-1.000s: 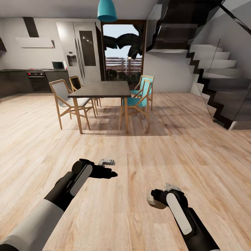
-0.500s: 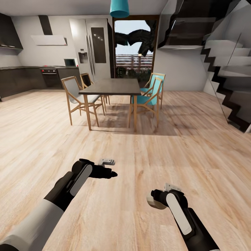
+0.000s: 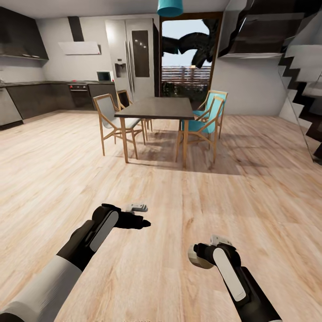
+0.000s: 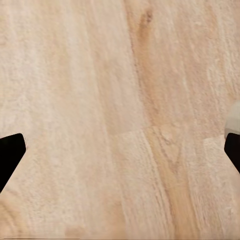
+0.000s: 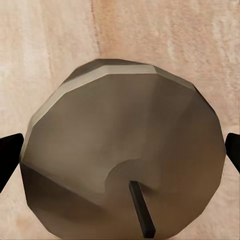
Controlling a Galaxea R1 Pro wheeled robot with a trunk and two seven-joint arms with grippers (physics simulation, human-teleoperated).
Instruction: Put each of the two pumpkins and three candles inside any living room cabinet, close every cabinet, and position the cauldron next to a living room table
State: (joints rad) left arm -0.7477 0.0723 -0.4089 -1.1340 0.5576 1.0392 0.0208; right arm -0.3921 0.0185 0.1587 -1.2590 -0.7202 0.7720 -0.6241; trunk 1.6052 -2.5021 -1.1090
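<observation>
**Carrying one candle across open floor, cabinet yet to be found**

Holding a tan candle [image 5: 122, 152] between its fingers, the right gripper [image 3: 197, 257] hangs low over the wooden floor [image 3: 170, 286]; the right wrist view looks straight onto the candle's round top with its dark wick, and the two black fingertips sit at either side of it, closed against the wax. Across from it, the left gripper [image 3: 144, 222] is spread wide with nothing between its fingers, only bare planks beneath them.

Well ahead of both grippers stands a dark-topped dining table [image 3: 154, 108] with wooden and teal chairs [image 3: 201, 123]. Beyond that lie the kitchen units [image 3: 40, 96], the fridge [image 3: 132, 58] and a glazed door; a staircase [image 3: 304, 80] rises far off on the right gripper's side.

The step in hand looks to be transport: one candle is secured and on its way to storage. Next, the robot probably needs to turn the base until the low brown cabinet comes into sight, then use the free left gripper to open a drawer.
</observation>
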